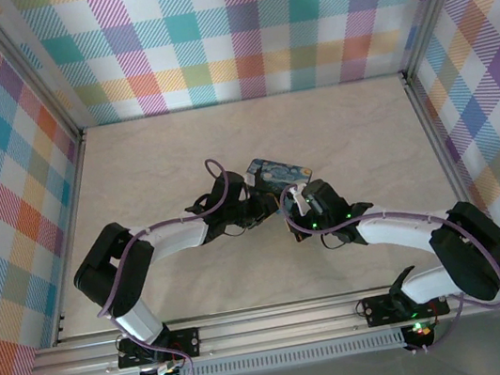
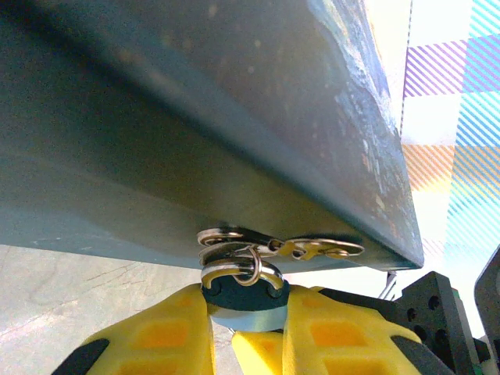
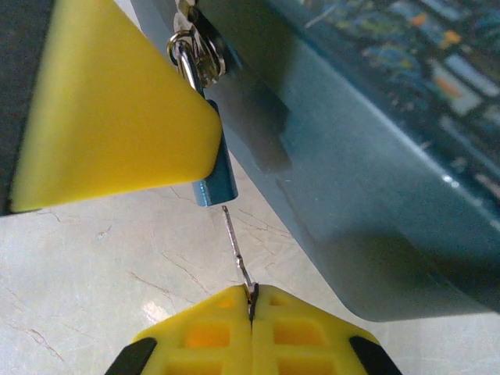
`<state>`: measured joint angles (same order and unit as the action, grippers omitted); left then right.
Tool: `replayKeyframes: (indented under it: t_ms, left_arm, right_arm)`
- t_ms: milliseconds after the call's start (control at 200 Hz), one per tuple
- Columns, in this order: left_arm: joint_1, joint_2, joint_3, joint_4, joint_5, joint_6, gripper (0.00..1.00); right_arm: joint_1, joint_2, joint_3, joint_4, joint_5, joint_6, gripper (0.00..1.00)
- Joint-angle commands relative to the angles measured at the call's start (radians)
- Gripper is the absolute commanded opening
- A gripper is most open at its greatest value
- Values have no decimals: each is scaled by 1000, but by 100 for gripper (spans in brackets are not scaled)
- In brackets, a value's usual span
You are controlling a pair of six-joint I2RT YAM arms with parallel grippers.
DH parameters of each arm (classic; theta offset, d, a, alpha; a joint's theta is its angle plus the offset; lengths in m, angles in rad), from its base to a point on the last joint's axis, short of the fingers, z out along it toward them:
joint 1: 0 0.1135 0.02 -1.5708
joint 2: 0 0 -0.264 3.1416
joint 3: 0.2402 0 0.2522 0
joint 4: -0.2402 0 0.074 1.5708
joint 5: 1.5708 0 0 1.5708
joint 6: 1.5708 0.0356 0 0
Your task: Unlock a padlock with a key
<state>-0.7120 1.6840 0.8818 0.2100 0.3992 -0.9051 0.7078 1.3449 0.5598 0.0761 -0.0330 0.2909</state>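
In the left wrist view my left gripper [image 2: 248, 298] is shut on the padlock [image 2: 234, 287], a tiny dark blue body whose silver shackle [image 2: 242, 268] runs through the rings on the painted tin [image 2: 195, 117]. My right gripper [image 3: 251, 291] is shut on the key [image 3: 237, 246], a thin metal blade pointing up. The key's tip sits just below the padlock [image 3: 219, 183], a small gap apart. One yellow finger [image 3: 109, 109] of the left gripper covers most of the lock. From above, the left gripper [image 1: 267, 207] and the right gripper [image 1: 291, 208] meet at the tin's near edge.
The blue-and-yellow night-sky tin [image 1: 278, 172] lies mid-table on the pale marbled table [image 1: 178, 151]. Its side wall [image 3: 351, 156] rises close to the right of the key. Plaid walls [image 1: 234, 28] enclose the table on three sides.
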Motion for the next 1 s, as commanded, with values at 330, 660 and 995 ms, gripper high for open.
replayKeyframes:
  t_ms: [330, 660, 995]
  left_arm:
    - [-15, -31, 16, 12, 3, -3, 22]
    - [-16, -30, 17, 11, 3, -3, 22]
    - [-18, -34, 18, 8, 3, -4, 22]
  right_arm:
    - [5, -37, 15, 53, 7, 17, 0]
    - [5, -18, 24, 79, 0, 21, 0]
    - [5, -12, 18, 149, -14, 7, 0]
